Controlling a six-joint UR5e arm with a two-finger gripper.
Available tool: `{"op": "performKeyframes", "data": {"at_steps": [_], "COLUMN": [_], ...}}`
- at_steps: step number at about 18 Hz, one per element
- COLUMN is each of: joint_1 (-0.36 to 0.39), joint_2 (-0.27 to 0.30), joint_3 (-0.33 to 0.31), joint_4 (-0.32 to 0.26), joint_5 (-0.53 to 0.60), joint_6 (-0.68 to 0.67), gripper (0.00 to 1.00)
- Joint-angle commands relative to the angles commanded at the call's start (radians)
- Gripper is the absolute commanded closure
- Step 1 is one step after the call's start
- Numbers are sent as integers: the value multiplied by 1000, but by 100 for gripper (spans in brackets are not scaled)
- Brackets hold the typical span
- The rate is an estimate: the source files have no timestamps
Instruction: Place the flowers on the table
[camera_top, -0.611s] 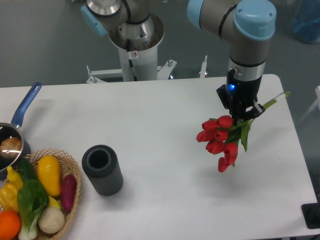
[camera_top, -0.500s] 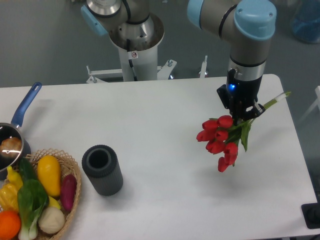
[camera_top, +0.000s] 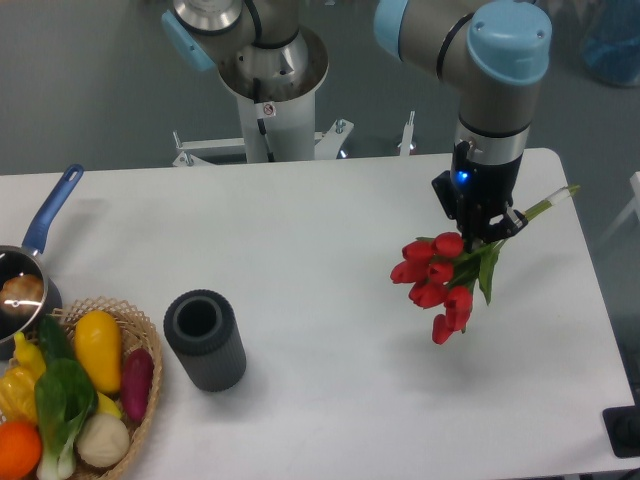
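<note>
The flowers (camera_top: 437, 282) are a bunch of red tulips with green stems and leaves, hanging over the right part of the white table (camera_top: 330, 230). Their stems point up to the right and their heads droop to the lower left, clear of the tabletop, with a faint shadow below. My gripper (camera_top: 483, 232) is shut on the stems just above the heads. Its fingertips are partly hidden by leaves.
A dark grey cylinder vase (camera_top: 204, 339) stands upright at the front left. A wicker basket (camera_top: 146, 398) with vegetables sits at the front left corner. A blue-handled pan (camera_top: 30, 270) lies at the left edge. The arm's base (camera_top: 272, 95) stands behind the table.
The gripper and the flowers have shifted very slightly left and down. Nothing else has moved.
</note>
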Motion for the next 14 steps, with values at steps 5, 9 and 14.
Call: {"op": "performKeyframes", "data": {"at_steps": [5,9,14], "joint_1": [-5,-8,-17], "joint_2": [-5,-18,-21], "joint_3": [-26,-38,-107], "joint_4": [5,5,17], "joint_5": [-2,-6,-9], "joint_6": [-2,-3,0], "gripper": [100,84,1]}}
